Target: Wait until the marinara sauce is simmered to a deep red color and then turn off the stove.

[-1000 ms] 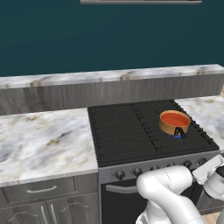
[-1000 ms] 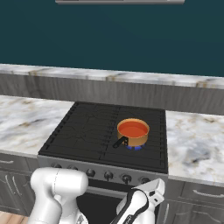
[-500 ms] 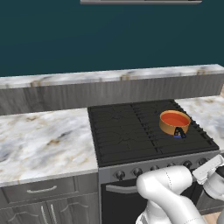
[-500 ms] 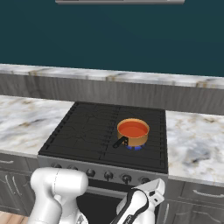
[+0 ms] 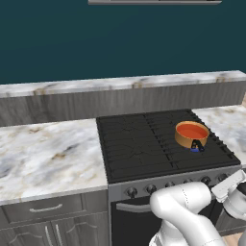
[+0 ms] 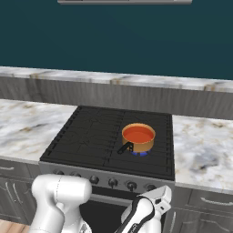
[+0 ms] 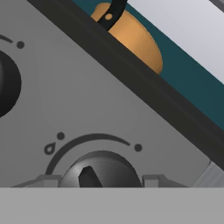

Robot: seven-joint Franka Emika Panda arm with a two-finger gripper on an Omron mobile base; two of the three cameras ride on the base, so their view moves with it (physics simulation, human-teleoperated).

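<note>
The marinara sauce (image 5: 191, 130) (image 6: 138, 134) is a smooth orange-red disc in a small copper-tan pot (image 7: 135, 39) with a short dark handle, on the right front burner of the stove (image 5: 139, 144) (image 6: 91, 136). A small blue flame (image 6: 139, 154) shows under the pot. My gripper (image 7: 98, 179) is low at the stove's grey front panel, below the pot. Its two fingertips sit tight on either side of a dark round knob (image 7: 100, 168), so it is shut on that knob.
Another dark knob (image 7: 6, 83) sits further along the front panel. Marble counters flank the cooktop on the left (image 5: 48, 153) and on the right (image 6: 205, 145). A raised marble ledge (image 5: 120, 86) runs behind, below a teal wall.
</note>
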